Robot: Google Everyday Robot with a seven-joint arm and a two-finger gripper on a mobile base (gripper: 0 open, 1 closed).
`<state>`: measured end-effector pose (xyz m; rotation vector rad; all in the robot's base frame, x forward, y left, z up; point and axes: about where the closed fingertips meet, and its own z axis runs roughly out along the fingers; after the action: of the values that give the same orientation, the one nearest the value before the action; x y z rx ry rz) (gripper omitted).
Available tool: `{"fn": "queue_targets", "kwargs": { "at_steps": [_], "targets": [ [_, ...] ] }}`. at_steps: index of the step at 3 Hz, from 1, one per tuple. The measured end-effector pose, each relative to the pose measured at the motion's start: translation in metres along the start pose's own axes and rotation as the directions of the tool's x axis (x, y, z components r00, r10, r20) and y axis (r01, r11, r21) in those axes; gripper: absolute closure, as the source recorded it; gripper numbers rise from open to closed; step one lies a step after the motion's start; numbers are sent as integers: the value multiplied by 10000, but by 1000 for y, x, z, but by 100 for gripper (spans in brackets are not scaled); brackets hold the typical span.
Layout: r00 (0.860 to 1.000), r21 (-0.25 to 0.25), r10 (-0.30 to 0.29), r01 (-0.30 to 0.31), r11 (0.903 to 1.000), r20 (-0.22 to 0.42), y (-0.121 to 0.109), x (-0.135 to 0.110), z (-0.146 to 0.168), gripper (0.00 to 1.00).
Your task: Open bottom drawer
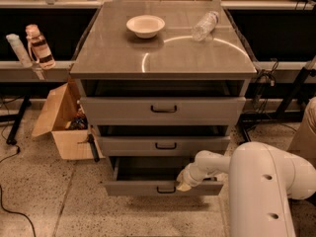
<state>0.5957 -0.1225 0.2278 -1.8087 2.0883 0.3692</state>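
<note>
Facing: a grey metal cabinet (123,110) with three flat drawer fronts under a glossy worktop (197,58).
Arm: my smooth, rounded white arm (261,181) reaches in low from the right.
Bottom drawer: the bottom drawer (133,187) has the narrowest front and stands partly out.
Gripper: my gripper (183,181) is at that front's top edge. I cannot tell its state.
Handle: a small black bracket handle (166,189) sits just left of the gripper.
Risk: I judge that a poor hold could slip off the slick metal.
</note>
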Motion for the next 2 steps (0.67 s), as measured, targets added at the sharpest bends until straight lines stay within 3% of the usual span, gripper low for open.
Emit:
{"fn": "queue_targets", "kwargs": {
  "at_steps": [1,2],
  "targets": [
    [10000,0,0,0,10000,0,0,0,0,60],
    [10000,-1,0,0,10000,0,0,0,0,37]
  ]
}}
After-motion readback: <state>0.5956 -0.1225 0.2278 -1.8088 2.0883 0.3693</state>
